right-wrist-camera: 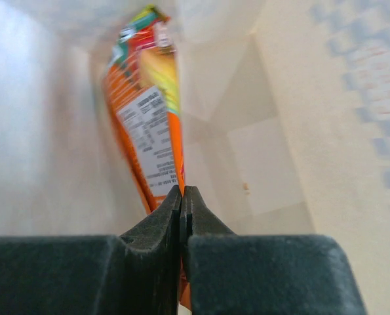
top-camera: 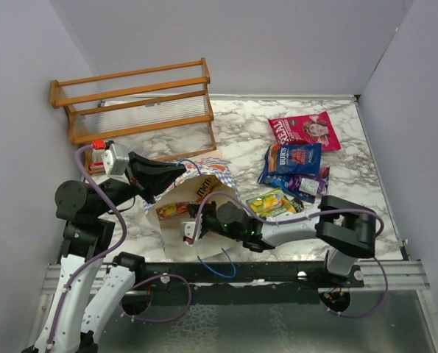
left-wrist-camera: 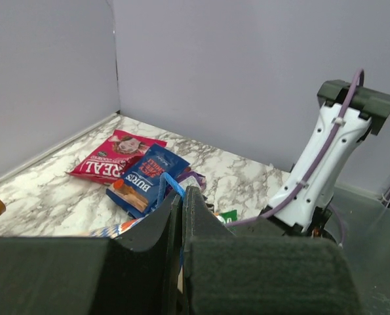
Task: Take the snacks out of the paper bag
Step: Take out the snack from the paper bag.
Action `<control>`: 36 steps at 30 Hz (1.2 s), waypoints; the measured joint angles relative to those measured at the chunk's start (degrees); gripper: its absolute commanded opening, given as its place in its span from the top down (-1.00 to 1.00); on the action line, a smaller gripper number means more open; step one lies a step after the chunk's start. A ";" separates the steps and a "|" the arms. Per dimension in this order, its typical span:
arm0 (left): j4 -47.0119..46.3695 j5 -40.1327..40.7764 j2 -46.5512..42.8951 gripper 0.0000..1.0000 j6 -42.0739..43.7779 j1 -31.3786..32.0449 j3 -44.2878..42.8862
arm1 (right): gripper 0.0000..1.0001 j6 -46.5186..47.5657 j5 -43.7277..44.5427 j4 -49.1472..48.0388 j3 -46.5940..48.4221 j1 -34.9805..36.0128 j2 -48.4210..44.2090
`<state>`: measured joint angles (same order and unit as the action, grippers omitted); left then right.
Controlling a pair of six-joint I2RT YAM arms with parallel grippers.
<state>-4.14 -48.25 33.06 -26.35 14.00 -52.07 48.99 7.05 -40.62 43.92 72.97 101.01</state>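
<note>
Bag: the paper bag [top-camera: 168, 241] lies on its side by the near edge of the table [top-camera: 241, 125], left of the middle, with its mouth open.
Left claw: the left gripper [left-wrist-camera: 183, 195] is clenched on the bag's blue handle and holds the mouth up.
Right claw: the right gripper [right-wrist-camera: 182, 195] is deep in the bag, pinched tight on an orange packet [right-wrist-camera: 145, 125].
Out: a pink packet [top-camera: 305, 129], a blue packet [top-camera: 291, 160], a purple packet [top-camera: 312, 184] and a yellow-green packet [top-camera: 272, 202] lie on the right side of the table.
Left to do: the orange packet and a yellow packet [top-camera: 204, 190] are in the bag. I think more than half is done.
</note>
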 measured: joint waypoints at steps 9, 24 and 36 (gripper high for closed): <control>1.73 0.02 -0.11 1.00 2.49 0.00 0.31 | 0.98 -5.73 -0.07 7.39 -0.52 -0.31 -10.91; 2.78 3.10 -0.59 1.00 3.63 0.00 0.46 | 0.98 -16.74 -2.03 25.79 1.14 -0.31 -29.49; 5.42 6.64 -0.98 1.00 5.95 0.00 0.46 | 0.98 -22.45 -5.55 33.97 4.76 -0.33 -47.76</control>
<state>1.28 -41.60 32.08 -20.40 14.00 -51.62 26.55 1.50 -6.66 48.69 72.64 53.25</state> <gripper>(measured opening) 0.028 0.015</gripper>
